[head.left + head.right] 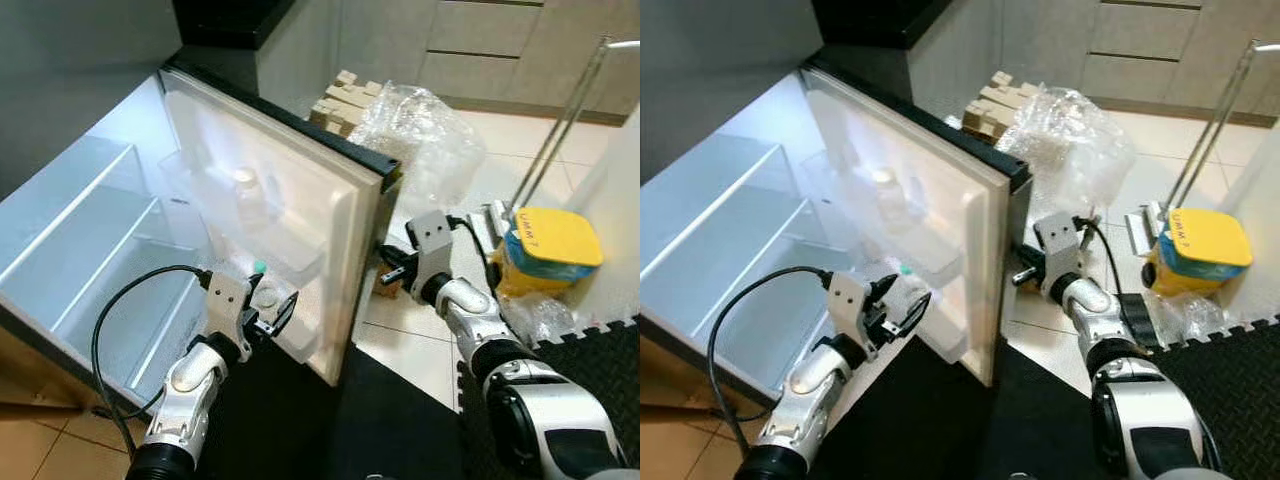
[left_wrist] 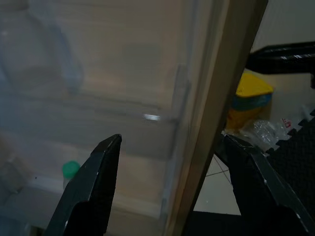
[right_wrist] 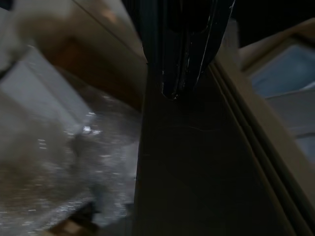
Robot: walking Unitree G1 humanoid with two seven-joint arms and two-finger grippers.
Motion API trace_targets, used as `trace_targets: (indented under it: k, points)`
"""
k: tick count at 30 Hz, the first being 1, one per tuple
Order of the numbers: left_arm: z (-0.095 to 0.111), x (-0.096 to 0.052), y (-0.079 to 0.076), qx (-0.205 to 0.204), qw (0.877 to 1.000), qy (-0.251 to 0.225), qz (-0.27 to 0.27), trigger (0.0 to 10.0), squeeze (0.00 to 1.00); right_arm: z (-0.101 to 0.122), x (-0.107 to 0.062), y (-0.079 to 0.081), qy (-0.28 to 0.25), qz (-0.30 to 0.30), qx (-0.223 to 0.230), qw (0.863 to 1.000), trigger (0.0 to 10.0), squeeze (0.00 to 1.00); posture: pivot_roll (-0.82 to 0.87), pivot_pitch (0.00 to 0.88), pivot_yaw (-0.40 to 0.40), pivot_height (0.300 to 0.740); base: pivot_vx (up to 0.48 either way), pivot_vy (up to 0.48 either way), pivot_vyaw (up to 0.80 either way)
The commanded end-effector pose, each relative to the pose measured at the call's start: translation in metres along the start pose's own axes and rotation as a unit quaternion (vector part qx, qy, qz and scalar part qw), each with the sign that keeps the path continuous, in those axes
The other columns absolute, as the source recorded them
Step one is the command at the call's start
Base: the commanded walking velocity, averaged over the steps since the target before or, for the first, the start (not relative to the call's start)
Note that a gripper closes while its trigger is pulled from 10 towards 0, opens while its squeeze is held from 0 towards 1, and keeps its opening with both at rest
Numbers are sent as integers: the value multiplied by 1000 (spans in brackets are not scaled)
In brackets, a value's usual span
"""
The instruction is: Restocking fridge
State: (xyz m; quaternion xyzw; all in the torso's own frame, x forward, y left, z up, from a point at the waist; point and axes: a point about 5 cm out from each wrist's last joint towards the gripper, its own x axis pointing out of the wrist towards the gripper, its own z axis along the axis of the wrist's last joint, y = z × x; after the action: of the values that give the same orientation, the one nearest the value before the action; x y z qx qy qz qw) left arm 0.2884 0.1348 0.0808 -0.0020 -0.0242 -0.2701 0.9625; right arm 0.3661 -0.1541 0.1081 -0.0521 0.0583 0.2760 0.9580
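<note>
The fridge door (image 1: 290,200) stands wide open, its white inner side facing me. A clear bottle (image 1: 245,190) stands in the door's upper shelf, and a green-capped bottle (image 1: 258,268) in its lower shelf. My left gripper (image 1: 272,318) is open and empty just in front of that lower shelf; in the left wrist view the gripper (image 2: 172,139) has its fingers on either side of the door's free edge, with the green cap (image 2: 71,169) beyond. My right gripper (image 1: 392,268) is shut, with its fingertips (image 3: 173,91) against the door's dark outer face.
Bare glass shelves (image 1: 90,240) fill the fridge body on the left. Behind the door lie a clear plastic bag (image 1: 420,130) and wooden blocks (image 1: 345,100). A yellow-lidded container (image 1: 548,250), metal poles (image 1: 565,120) and a black foam mat (image 1: 590,350) stand to the right.
</note>
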Motion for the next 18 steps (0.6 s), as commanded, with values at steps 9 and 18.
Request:
trace_targets:
  k: [9,18]
  points:
    - [-7,-36,34,26,995,20,91,10000,0,6,20,65,-47,207,24,977,275,0,-59,141,14,719,0,0,0]
    - [-7,-94,98,80,922,25,378,10000,0,-2,19,115,-46,353,44,934,431,0,-55,145,6,719,0,0,0]
